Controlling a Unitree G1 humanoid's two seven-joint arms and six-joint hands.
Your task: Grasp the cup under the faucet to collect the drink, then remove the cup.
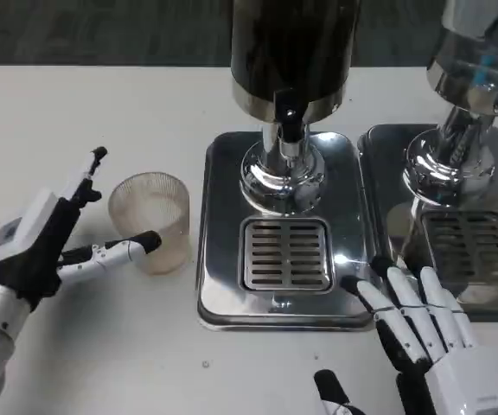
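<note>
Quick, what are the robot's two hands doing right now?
Left hand: open, fingers spread beside the cup, holding nothing yet.
Right hand: open, fingers spread by the tray, holding nothing.

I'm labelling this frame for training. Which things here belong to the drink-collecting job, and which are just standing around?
Part of the job:
- ribbed clear plastic cup
- dark drink dispenser with its black faucet
- steel drip tray with slotted grate
- left hand, open beside the cup

Standing by:
- second chrome dispenser on the right
- right hand, open
</note>
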